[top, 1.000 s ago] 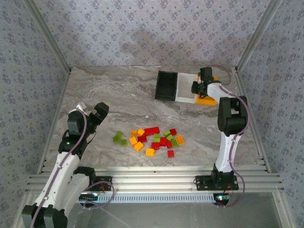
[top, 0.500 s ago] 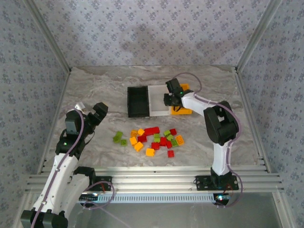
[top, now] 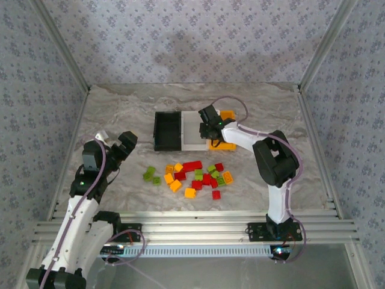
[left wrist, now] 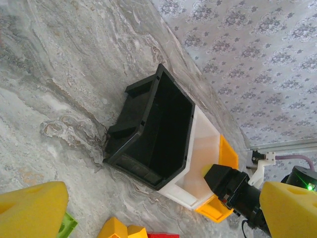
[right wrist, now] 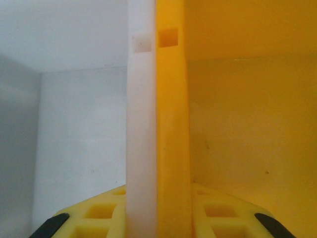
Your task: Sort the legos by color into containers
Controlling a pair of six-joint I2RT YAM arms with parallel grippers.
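The legos (top: 195, 176), red, lime green and orange-yellow bricks, lie scattered on the marble table in front of the arms. The containers stand in a joined row: a black bin (top: 168, 130), a white bin (top: 191, 138) and an orange-yellow bin (top: 227, 115). My right gripper (top: 209, 129) is shut on the doubled wall where the white side (right wrist: 141, 124) meets the orange side (right wrist: 171, 124), a yellow pad (right wrist: 99, 218) on each side. My left gripper (top: 114, 144) hangs open left of the pile, facing the black bin (left wrist: 158, 129), with nothing between its fingers.
Table edges and patterned walls enclose the marble surface (top: 120, 108). Free room lies left of and behind the bins. In the left wrist view a few bricks (left wrist: 116, 229) lie near the open fingers, and the right arm's wrist (left wrist: 233, 186) stands over the white bin.
The right gripper has dragged the row of bins left and nearer to the brick pile, still clamped on the wall. The left arm has barely moved.
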